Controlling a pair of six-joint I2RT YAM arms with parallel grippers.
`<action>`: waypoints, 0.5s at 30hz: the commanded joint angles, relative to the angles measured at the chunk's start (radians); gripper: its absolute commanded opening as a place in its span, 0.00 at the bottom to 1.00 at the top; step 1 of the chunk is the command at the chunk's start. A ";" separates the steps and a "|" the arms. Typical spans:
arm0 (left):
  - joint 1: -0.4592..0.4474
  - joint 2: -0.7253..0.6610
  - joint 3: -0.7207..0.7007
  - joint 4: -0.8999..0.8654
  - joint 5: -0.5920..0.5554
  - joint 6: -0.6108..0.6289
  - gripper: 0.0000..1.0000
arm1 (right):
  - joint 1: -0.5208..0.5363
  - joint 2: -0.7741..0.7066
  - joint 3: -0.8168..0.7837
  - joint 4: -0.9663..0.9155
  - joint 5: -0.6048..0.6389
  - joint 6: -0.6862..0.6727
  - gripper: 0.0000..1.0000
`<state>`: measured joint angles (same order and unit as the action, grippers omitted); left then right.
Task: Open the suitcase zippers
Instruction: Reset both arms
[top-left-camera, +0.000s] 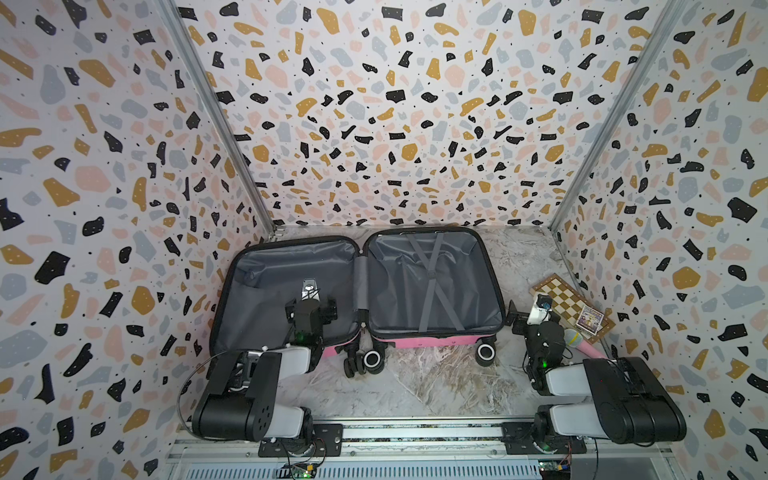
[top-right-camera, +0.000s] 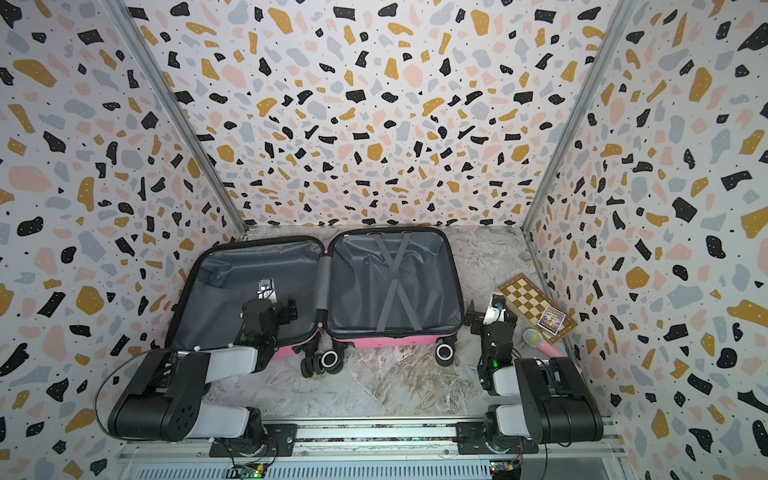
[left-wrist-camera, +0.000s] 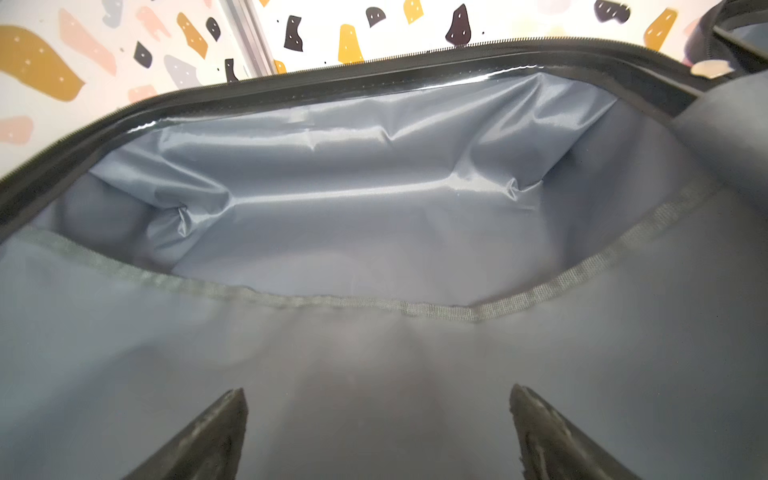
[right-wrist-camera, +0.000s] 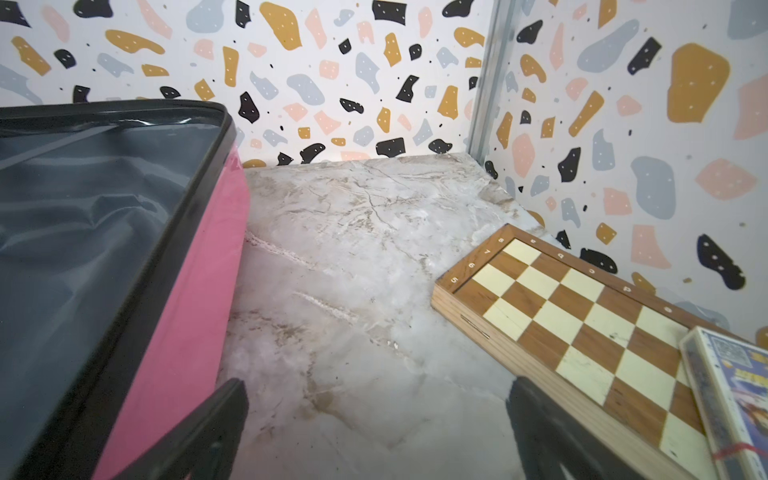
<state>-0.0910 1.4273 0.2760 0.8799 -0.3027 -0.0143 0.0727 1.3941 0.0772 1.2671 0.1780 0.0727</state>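
Evidently the suitcase (top-left-camera: 436, 342) lies splayed flat on the tabletop (right-wrist-camera: 353, 249), both shell halves lining-up, hinge in the middle, wheels toward the robot. The zippers (left-wrist-camera: 374, 68) run as a parted black band round each rim, so the unzipping is judged complete and the step in hand is to clear the arms.

1. Left claw (left-wrist-camera: 376, 395): jaws wide apart, holding nothing, poised over the grey lining of the half on the robot's left, just short of the elastic pocket hem (left-wrist-camera: 332, 301). Raise it straight up before any sideways travel. A lateral sweep risks catching a fingertip on the hem or the zipper teeth and dragging the light shell.
2. Right claw (right-wrist-camera: 376, 384): jaws likewise wide and empty, over bare tabletop between the pink shell wall and the chessboard (right-wrist-camera: 582, 328). Retract along that gap and do not swing toward either side.

Limits of view:
- No zipper pull can be made out in any view, so the end position of the sliders is unconfirmed.
- The left arm covers the near rim of its shell half in both top views.
- Whether the left fingertips touch the lining cannot be told.
- The printed outer faces lie against the tabletop, unseen.
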 joint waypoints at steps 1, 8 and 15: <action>0.010 0.010 -0.024 0.119 0.058 0.001 0.99 | 0.021 0.087 0.010 0.211 -0.046 -0.070 1.00; 0.038 0.013 0.048 -0.015 0.160 0.007 0.99 | 0.000 0.087 0.147 -0.077 -0.152 -0.083 1.00; 0.039 0.017 0.034 0.022 0.164 0.015 0.99 | 0.008 0.086 0.144 -0.071 -0.139 -0.086 1.00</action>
<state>-0.0605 1.4384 0.3084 0.8848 -0.1608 -0.0109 0.0582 1.4876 0.2012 1.2175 0.1093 -0.0063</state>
